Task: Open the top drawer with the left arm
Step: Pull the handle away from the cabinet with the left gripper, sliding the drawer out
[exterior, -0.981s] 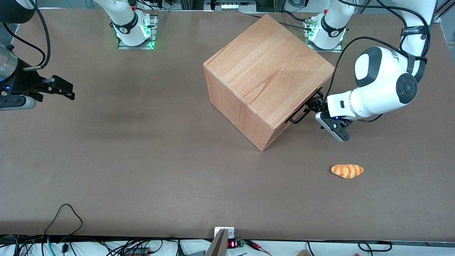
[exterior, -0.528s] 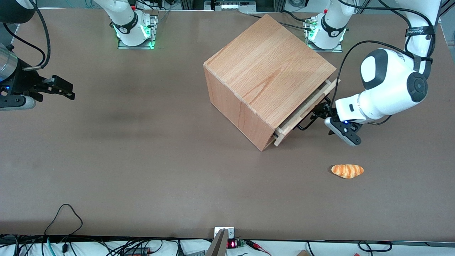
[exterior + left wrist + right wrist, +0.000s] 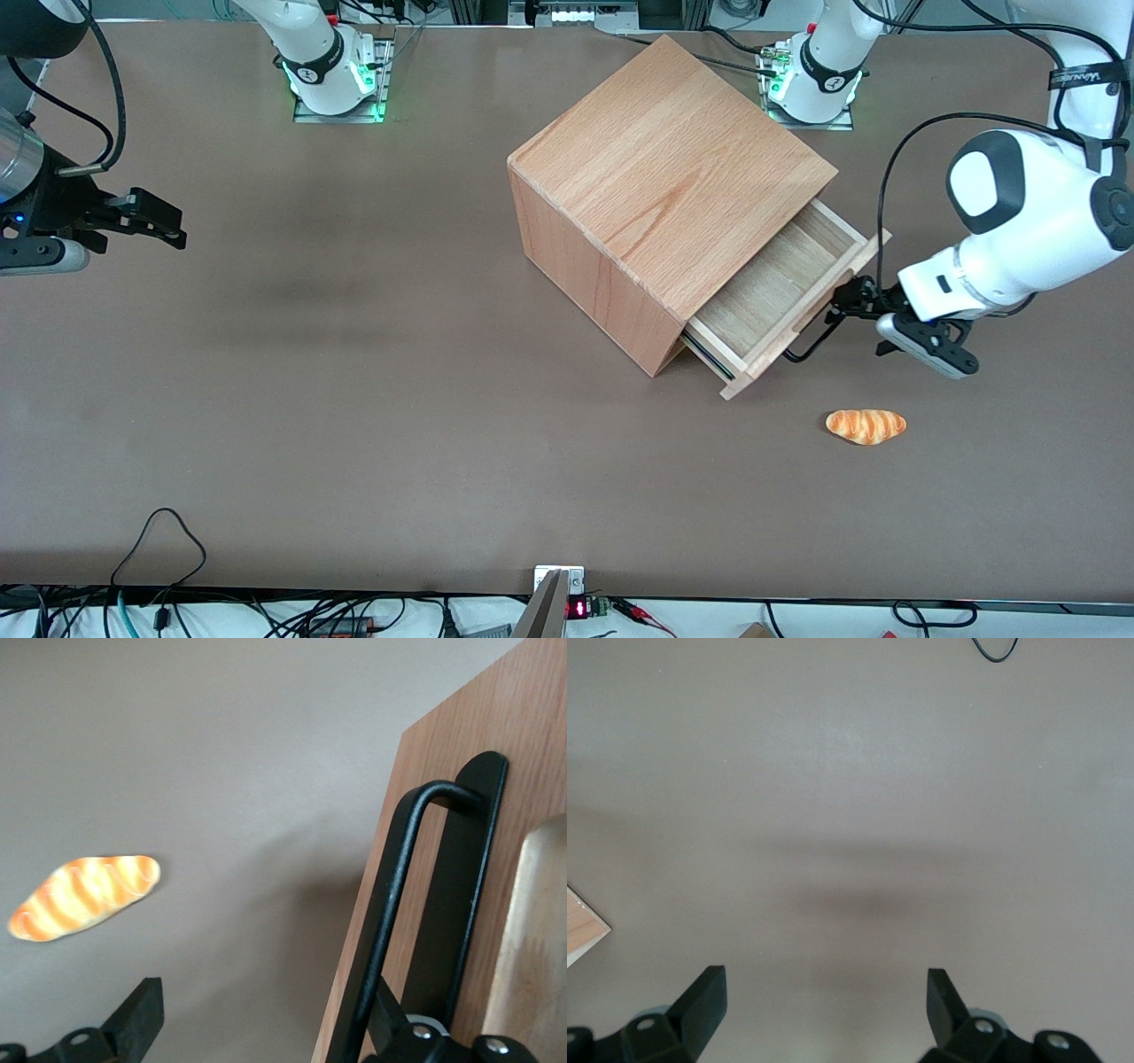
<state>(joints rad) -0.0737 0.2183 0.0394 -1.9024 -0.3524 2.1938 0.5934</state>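
Top drawer [image 3: 780,283] was shut a second ago and barely cracked half a second ago; it now stands well out of the wooden cube [image 3: 664,168] at mid-height of the front frame, pale plank floor showing. The left arm [image 3: 1019,230] has drawn back toward the working arm's end of the table. Its gripper [image 3: 846,301] sits at the black bar handle [image 3: 811,341] with fingers [image 3: 142,1010] spread wide, clamping nothing, one apparently hooked inside the bar. Judged largely open, only a short pull left, bread roll [image 3: 866,425] untouched below.
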